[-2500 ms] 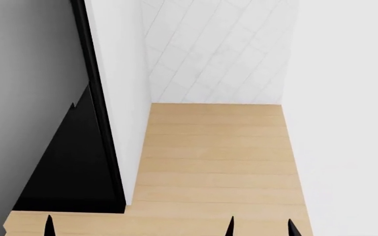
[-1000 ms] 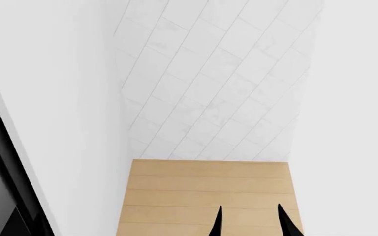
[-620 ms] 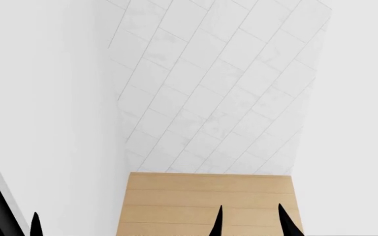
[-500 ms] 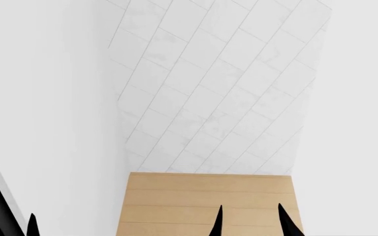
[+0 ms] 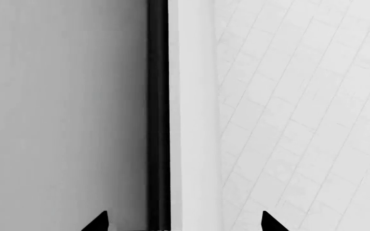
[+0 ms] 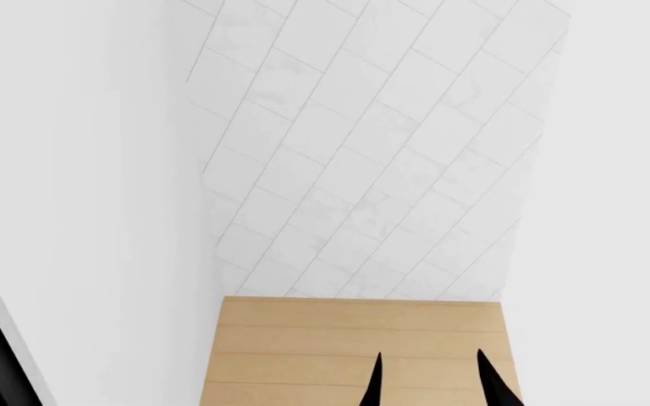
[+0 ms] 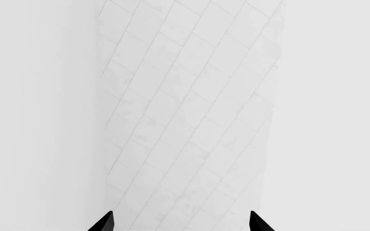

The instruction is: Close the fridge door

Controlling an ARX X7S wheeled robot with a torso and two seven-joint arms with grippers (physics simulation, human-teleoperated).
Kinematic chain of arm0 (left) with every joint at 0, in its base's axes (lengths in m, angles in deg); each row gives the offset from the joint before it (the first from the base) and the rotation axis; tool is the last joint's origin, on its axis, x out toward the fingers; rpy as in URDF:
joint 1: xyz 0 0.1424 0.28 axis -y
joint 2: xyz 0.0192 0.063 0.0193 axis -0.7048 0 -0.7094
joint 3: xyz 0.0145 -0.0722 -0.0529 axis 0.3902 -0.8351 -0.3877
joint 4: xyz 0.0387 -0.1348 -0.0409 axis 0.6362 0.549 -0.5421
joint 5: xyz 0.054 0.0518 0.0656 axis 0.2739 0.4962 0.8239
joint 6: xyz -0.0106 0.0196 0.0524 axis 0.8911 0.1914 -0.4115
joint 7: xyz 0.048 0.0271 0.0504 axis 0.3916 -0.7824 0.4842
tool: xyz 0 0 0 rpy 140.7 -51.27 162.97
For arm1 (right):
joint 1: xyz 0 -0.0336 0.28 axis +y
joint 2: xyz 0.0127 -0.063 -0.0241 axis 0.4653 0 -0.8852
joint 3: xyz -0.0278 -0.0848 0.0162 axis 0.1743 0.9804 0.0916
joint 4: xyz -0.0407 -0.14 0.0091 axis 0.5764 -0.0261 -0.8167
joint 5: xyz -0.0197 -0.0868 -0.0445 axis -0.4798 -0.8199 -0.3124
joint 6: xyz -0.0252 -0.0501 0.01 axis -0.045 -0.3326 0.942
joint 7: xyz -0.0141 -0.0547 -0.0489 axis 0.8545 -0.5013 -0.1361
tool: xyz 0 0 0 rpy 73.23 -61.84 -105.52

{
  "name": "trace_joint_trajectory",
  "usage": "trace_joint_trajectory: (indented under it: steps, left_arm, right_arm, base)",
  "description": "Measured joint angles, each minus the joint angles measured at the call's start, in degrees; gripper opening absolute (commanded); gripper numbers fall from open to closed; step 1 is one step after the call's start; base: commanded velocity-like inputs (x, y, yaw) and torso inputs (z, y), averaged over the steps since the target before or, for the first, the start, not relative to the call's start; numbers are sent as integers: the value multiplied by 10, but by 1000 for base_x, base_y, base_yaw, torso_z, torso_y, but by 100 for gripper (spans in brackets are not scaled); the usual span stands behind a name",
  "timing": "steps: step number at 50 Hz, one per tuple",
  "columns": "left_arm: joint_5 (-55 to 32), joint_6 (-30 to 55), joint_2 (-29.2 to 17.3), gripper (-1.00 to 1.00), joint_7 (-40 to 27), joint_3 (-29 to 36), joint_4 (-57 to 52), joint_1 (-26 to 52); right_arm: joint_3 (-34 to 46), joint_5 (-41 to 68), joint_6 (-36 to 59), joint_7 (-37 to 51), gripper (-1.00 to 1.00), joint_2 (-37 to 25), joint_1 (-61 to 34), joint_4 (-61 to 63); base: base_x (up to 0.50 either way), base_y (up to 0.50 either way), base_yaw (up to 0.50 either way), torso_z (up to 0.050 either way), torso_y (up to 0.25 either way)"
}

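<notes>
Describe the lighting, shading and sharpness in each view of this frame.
Head view: flat, even light, crisp edges, tiled wall washed out, no glare. Left wrist view: fridge door is a sharp black strip beside a soft grey gradient. Right wrist view: nearly all white, faint tile lines, very low contrast.

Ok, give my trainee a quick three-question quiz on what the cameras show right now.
1. True or false: the right gripper is shut on something.
2. In the left wrist view, what stands ahead of the left gripper, between its fingertips? A) the fridge door's black edge B) a bar handle C) a drawer knob
3. Fill in: the wall ahead is covered in white ____.
Key: 1 false; 2 A; 3 tiles.
</notes>
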Motion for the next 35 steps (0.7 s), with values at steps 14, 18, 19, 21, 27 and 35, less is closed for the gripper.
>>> trace_joint_trajectory:
  steps: [14,18,19,21,27,35]
  left_arm:
    - [-140,43,-169,100,-178,-130,-41,-26]
    - [-178,64,-200,100,-200,-145,-31,-7]
    - [-187,68,-207,100,-204,-148,-28,-1]
    - [-206,78,-221,100,-211,-153,-21,10]
    - [-263,111,-259,100,-233,-167,6,50]
    - [-329,150,-299,100,-258,-183,49,98]
  right_arm:
    - [1,7,-10,-3,100,-4,3,-3]
    - [1,9,-12,-3,100,-6,5,0]
    - [1,9,-12,-3,100,-6,5,1]
    - [1,10,-13,-4,100,-7,6,2]
    - [1,12,-16,-4,100,-9,10,5]
    - [0,14,-20,-2,100,-12,13,7]
  base:
    - [0,0,0,0,0]
    - [0,0,0,0,0]
    - [0,0,0,0,0]
    - [0,0,0,0,0]
    - [0,0,0,0,0]
    - [0,0,0,0,0]
